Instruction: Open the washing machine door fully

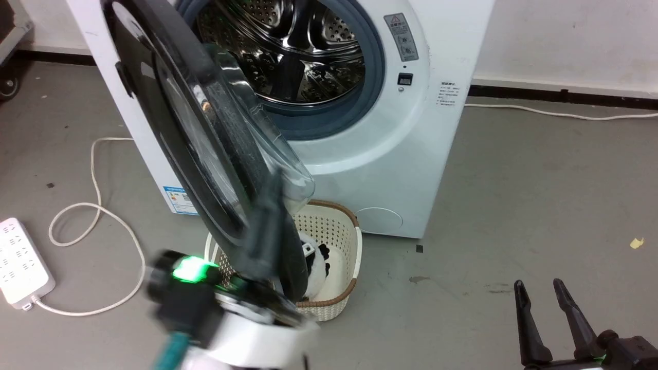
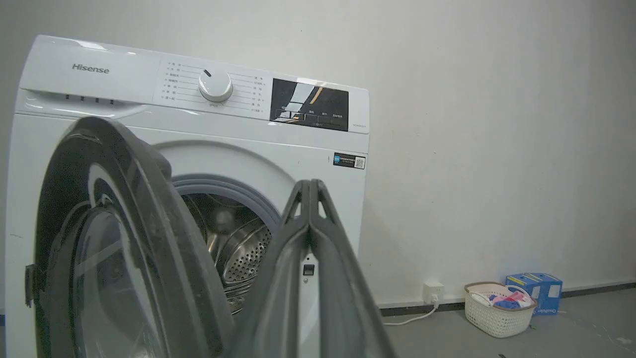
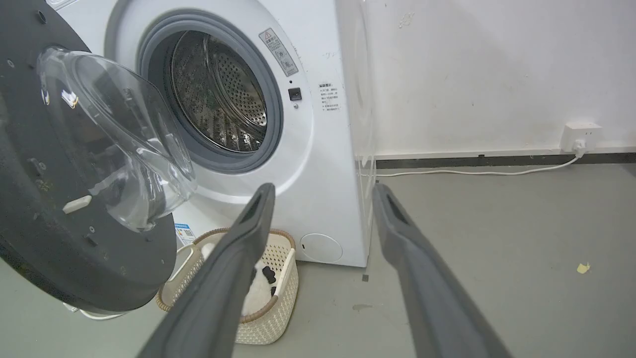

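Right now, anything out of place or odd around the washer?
White perforated plastic basket holding a black-and-white plush toy sits on the grey floor directly beneath the part-open glossy black round door. A small yellowish scrap lies on the floor to the right. Nothing looks spilled or broken.

Head view: from above, looking down and forward at the washer point(image 1: 390, 154), its door point(image 1: 149, 103) close in the foreground. Left wrist view: low, close beside the door, looking up at the control panel point(image 2: 149, 79) and wall point(image 2: 472, 149). Right wrist view: low, set farther back, facing the drum point(image 3: 218, 94) obliquely. All three share door and drum; head and right wrist views also share the basket point(image 1: 339, 231).
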